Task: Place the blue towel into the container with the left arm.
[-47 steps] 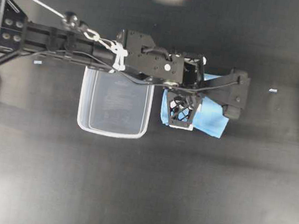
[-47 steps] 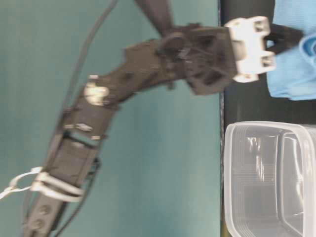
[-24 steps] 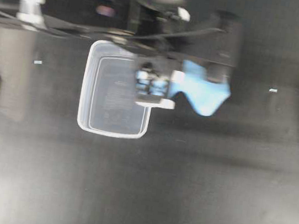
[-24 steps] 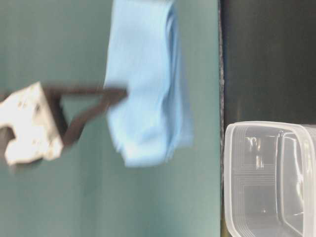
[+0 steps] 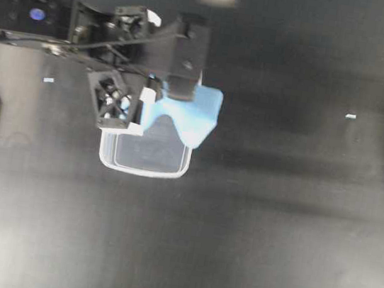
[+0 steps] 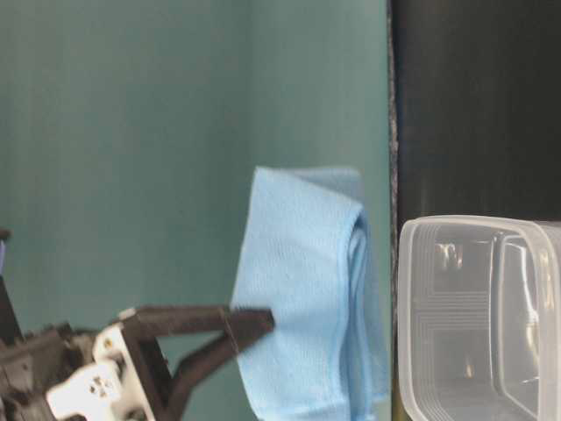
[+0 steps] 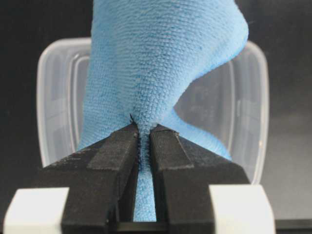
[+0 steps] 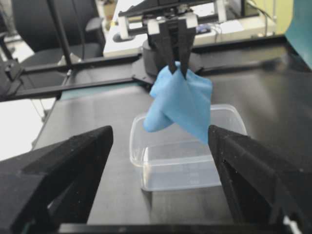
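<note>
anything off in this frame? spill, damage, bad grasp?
Nothing damaged or spilled. The left gripper pinches the blue towel by one edge, so it hangs bunched above the container, partly past the rim in the overhead view. The container sits upright.

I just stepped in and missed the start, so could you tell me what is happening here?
The left gripper is shut on the blue towel, which hangs in the air above the clear container on the black table. The towel is not yet inside. The right gripper is open and holds nothing, off to the side.
</note>
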Robot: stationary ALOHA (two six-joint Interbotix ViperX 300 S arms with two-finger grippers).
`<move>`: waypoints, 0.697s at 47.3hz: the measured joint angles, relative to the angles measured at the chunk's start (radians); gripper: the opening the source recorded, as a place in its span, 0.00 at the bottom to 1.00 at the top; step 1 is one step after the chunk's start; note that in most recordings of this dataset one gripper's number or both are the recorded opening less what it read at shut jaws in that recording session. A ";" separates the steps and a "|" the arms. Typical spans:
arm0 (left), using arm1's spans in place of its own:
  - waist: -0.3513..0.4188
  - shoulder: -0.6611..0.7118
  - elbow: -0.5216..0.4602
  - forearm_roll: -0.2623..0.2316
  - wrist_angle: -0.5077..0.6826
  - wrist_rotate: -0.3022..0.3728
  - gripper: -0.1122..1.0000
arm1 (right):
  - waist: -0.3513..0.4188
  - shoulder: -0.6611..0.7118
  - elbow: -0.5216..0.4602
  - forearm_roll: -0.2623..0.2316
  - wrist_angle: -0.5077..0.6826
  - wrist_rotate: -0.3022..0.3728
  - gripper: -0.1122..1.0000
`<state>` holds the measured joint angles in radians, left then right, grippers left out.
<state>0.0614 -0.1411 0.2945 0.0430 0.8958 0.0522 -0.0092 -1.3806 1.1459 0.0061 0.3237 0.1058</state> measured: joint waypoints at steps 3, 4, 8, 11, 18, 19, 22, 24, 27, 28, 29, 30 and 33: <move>0.009 -0.015 0.028 0.000 -0.009 0.000 0.15 | -0.002 0.000 0.000 0.002 -0.002 0.000 0.79; 0.014 -0.020 0.034 0.000 -0.011 0.002 0.15 | -0.002 0.000 0.000 0.002 -0.003 0.000 0.79; 0.021 -0.031 0.055 0.000 -0.015 0.000 0.15 | -0.002 0.000 0.000 0.000 -0.008 0.000 0.79; 0.020 -0.031 0.064 0.000 -0.015 0.000 0.15 | 0.000 0.000 0.000 0.002 -0.015 0.000 0.79; 0.020 -0.032 0.074 0.000 -0.028 -0.008 0.15 | -0.002 0.000 0.000 0.000 -0.029 0.002 0.79; 0.020 -0.032 0.075 0.000 -0.028 -0.009 0.15 | -0.002 0.000 0.000 0.002 -0.031 0.000 0.79; 0.020 -0.031 0.078 0.000 -0.028 -0.018 0.15 | -0.002 0.000 0.000 0.002 -0.034 0.000 0.79; 0.020 -0.029 0.080 0.000 -0.029 -0.023 0.15 | -0.002 0.000 0.000 0.000 -0.035 0.000 0.79; 0.021 -0.026 0.081 0.000 -0.031 -0.038 0.15 | -0.002 0.000 0.002 0.000 -0.035 0.000 0.79; 0.021 -0.025 0.081 0.000 -0.031 -0.044 0.16 | -0.002 0.000 0.000 0.002 -0.035 0.000 0.79; 0.021 -0.025 0.083 0.000 -0.031 -0.052 0.19 | -0.002 0.000 0.000 0.002 -0.037 0.002 0.79; 0.021 -0.025 0.084 0.000 -0.031 -0.058 0.23 | -0.002 0.000 0.000 0.002 -0.037 0.000 0.79; 0.023 -0.023 0.084 0.000 -0.035 -0.077 0.39 | -0.002 0.000 0.002 0.002 -0.044 0.002 0.79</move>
<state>0.0844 -0.1641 0.3789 0.0430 0.8606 -0.0245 -0.0107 -1.3806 1.1474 0.0077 0.2792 0.1074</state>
